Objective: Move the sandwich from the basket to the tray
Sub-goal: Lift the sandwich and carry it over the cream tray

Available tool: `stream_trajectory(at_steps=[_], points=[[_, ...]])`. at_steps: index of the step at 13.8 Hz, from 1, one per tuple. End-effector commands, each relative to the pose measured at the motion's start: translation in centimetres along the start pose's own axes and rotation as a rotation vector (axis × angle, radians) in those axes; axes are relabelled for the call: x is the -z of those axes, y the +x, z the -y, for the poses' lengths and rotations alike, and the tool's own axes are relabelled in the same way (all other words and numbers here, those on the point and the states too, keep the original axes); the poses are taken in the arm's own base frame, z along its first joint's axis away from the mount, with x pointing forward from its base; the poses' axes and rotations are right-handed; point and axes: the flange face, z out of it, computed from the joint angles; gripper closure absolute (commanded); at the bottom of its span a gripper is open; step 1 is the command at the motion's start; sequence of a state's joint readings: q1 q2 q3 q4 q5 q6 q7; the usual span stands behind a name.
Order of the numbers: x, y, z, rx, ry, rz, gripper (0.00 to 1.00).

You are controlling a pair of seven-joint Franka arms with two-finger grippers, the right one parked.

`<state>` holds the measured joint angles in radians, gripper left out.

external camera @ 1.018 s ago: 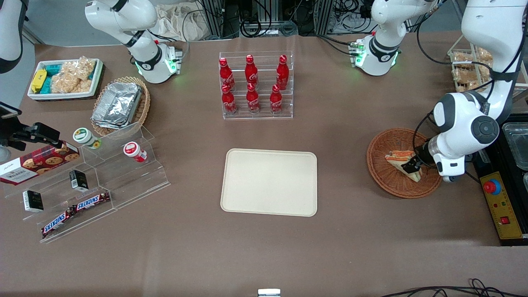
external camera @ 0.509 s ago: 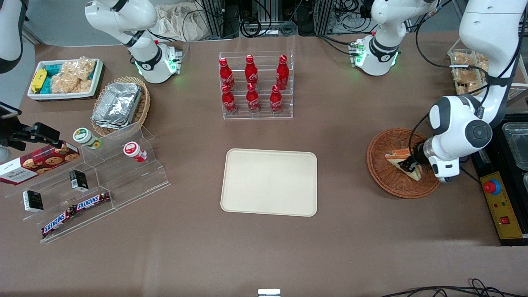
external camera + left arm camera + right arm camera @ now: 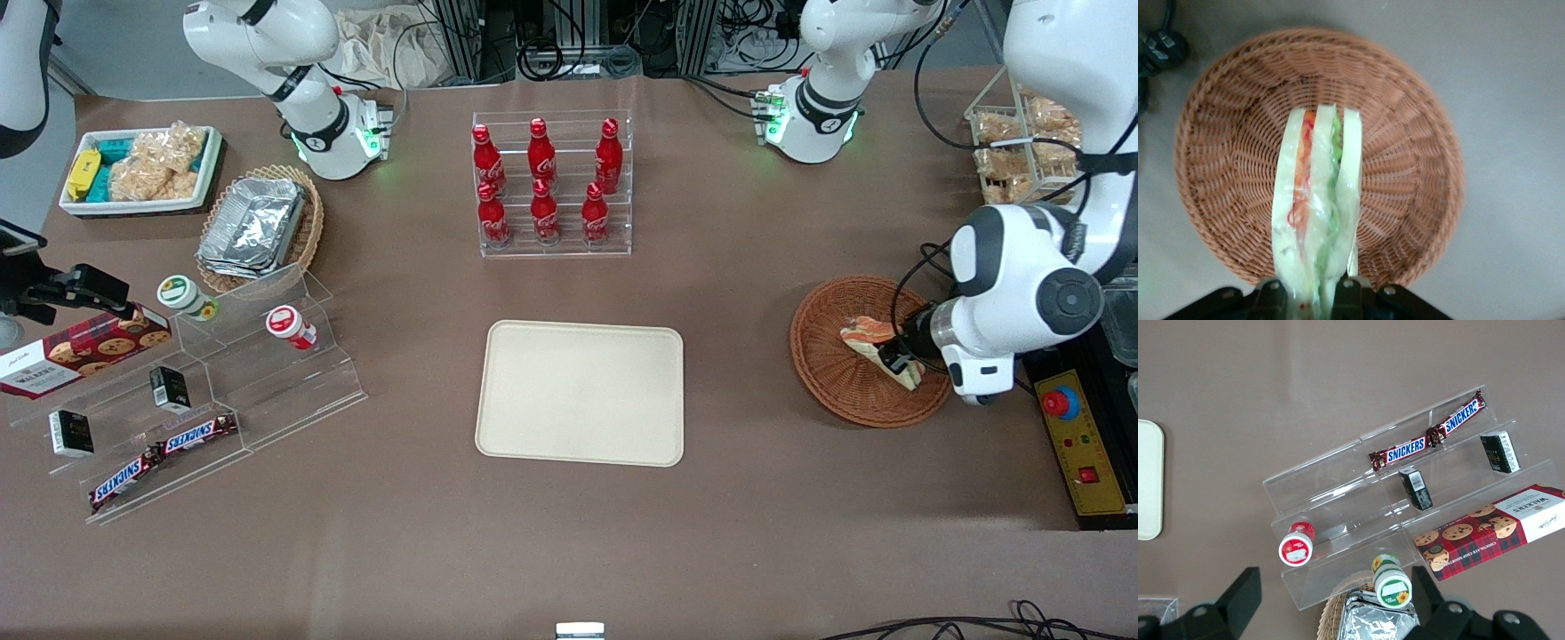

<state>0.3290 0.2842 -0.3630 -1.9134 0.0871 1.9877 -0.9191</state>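
The clear-wrapped wedge sandwich (image 3: 871, 335) (image 3: 1317, 200), pale bread with orange and green filling, hangs over the round reddish-brown wicker basket (image 3: 827, 364) (image 3: 1405, 120), lifted off its weave. My left gripper (image 3: 896, 363) (image 3: 1310, 295) is shut on the sandwich's wide end, a black finger on each side of it. The cream-beige rectangular tray (image 3: 581, 392) lies flat in the middle of the table, toward the parked arm's end from the basket, with nothing on it.
An acrylic rack of red cola bottles (image 3: 547, 182) stands farther from the front camera than the tray. A stepped acrylic shelf with candy bars and cups (image 3: 204, 391) sits toward the parked arm's end. A yellow control box (image 3: 1080, 440) lies beside the basket.
The gripper has risen with the sandwich, which now hangs above the basket instead of lying in it. The arm's wrist shifted slightly away from the tray.
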Motion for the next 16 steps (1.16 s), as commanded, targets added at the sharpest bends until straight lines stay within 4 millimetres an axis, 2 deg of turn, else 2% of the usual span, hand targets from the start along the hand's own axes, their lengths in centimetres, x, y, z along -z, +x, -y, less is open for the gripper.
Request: stream_trajectory(at_steps=[1, 4, 6, 8, 12, 14, 16], points=[[5.9, -2.5, -3.1, -0.060, 0.010, 0.007, 1.00], [9.4, -8.4, -7.4, -0.175, -0.002, -0.012, 1.00], [9.3, -13.1, -9.9, -0.263, 0.015, -0.021, 1.00], [7.9, -16.6, -13.3, -0.342, 0.012, -0.006, 1.00], [3.3, -22.4, -20.8, -0.480, -0.022, 0.029, 1.00], [0.1, -24.0, -23.1, -0.531, -0.043, -0.003, 1.00], [-3.0, -24.0, -24.4, -0.552, -0.057, -0.018, 1.00]])
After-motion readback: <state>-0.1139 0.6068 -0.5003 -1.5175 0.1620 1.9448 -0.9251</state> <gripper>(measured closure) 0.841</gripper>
